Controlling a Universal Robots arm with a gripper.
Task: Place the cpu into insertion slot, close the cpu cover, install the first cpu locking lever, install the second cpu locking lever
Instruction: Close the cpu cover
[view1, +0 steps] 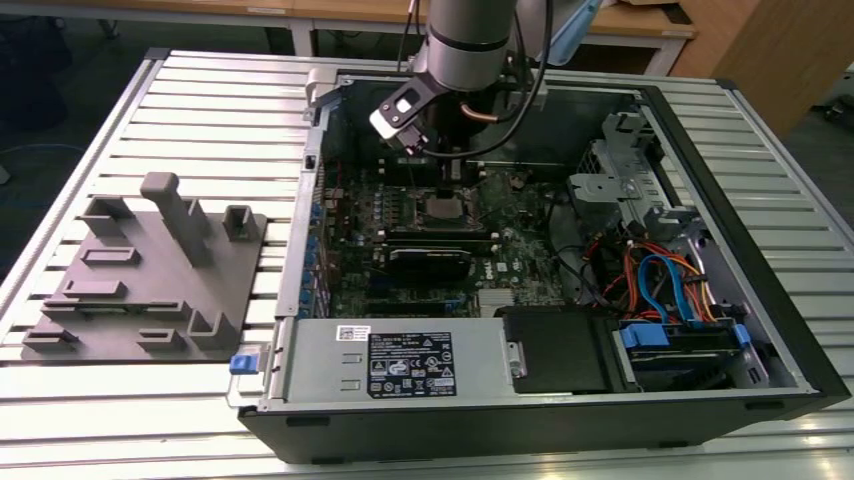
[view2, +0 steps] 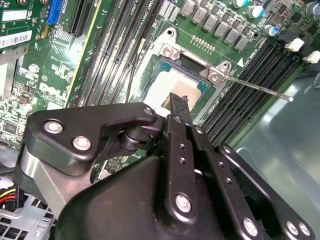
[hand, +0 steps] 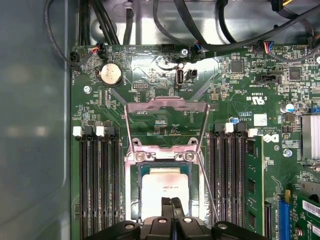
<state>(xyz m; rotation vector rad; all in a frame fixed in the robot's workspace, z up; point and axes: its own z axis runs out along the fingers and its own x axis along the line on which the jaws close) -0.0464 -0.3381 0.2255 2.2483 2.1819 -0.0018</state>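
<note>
The cpu (hand: 162, 186) lies flat in the insertion slot (hand: 133, 196), its silvery top facing up, and it appears again in the second wrist view (view2: 172, 82) and the exterior view (view1: 442, 208). The cpu cover (hand: 150, 104) is swung open, away from the slot, its cut-out middle showing the green board behind. One thin locking lever (hand: 207, 186) runs loose beside the slot, and its rod (view2: 260, 89) sticks out over the memory slots. My gripper (hand: 172, 204) (view2: 178, 102) (view1: 451, 168) is shut with nothing between its fingers, hovering just over one edge of the cpu.
The open computer case (view1: 747, 330) walls in the board. Black memory slots (hand: 97, 185) and a green memory stick (hand: 252, 185) flank the socket. Cables (view1: 661, 285) and a drive bay lie to the exterior view's right. A grey fixture tray (view1: 147, 285) rests on the slatted table.
</note>
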